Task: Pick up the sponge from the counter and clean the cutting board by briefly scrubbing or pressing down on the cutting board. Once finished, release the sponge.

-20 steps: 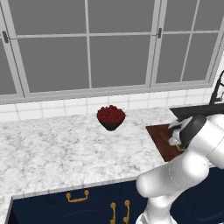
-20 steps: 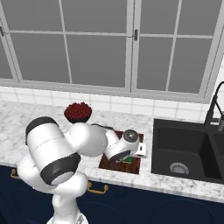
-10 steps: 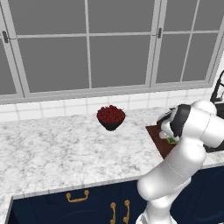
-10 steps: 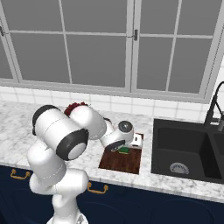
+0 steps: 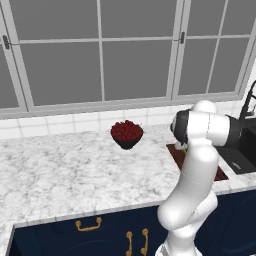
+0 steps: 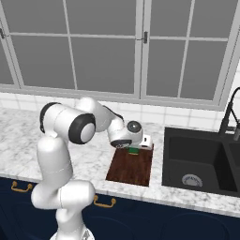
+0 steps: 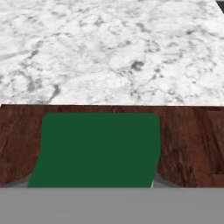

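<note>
slippage is our main concern from here. we judge that the sponge (image 6: 133, 150) sits at the far end of the cutting board (image 6: 132, 167), close to the board's edge by the tiled wall; a scrub stroke directed further that way could carry it off the wood and onto the marble, which would not count as cleaning. in the hand view the sponge (image 7: 97, 149) lies against the board (image 7: 188, 140) with its green face toward the camera, and the fingertips are hidden behind it, so we cannot tell whether the claw (image 6: 132, 148) is clamped on it or has let go. if the hold is loose, pressing down could tilt the block out sideways. an early release would leave it on the board, which is acceptable only once pressing is done.

reading left to right: the bench (image 5: 60, 175) is white-and-grey veined marble, with gold handles (image 5: 88, 225) on navy fronts below. a dark bowl of red fruit (image 5: 126, 134) stands near the wall, well apart from the board. the board lies just beside the black sink (image 6: 197, 164), with a dark faucet (image 6: 229, 115) at the far right. grey-framed windows (image 6: 103, 47) run behind.
</note>
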Motion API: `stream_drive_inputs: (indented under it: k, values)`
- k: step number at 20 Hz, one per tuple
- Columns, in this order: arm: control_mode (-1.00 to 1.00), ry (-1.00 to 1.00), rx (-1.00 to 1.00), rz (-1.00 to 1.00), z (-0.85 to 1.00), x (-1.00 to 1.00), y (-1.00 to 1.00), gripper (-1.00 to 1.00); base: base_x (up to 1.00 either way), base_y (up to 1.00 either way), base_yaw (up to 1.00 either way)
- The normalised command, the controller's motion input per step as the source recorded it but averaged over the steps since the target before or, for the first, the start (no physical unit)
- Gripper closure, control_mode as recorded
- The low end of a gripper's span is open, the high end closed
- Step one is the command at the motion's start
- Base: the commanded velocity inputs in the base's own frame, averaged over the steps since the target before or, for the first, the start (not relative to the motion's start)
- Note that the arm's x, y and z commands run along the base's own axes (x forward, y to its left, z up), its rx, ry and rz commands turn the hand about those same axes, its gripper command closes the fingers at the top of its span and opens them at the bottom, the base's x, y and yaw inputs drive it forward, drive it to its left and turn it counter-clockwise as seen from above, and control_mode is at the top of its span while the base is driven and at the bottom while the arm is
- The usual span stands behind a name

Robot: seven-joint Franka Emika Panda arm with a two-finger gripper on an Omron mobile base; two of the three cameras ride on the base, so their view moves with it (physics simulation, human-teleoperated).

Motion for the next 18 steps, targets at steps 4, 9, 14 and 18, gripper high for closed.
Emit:
stream_drive_inputs:
  k: [4,9,14,18]
  values:
    - [-1.00,-0.06,0.00,0.00,0.00,0.55,0.00,1.00,0.00,0.00,0.00]
    - [-1.00,-0.07,0.00,0.00,-0.02,0.31,-0.01,1.00,0.00,0.00,0.00]
    - [-1.00,-0.04,0.00,0.00,-0.20,0.00,-0.08,1.00,0.00,0.00,0.00]
    - [-1.00,-0.01,0.00,0.00,0.01,0.06,-0.09,1.00,0.00,0.00,0.00]
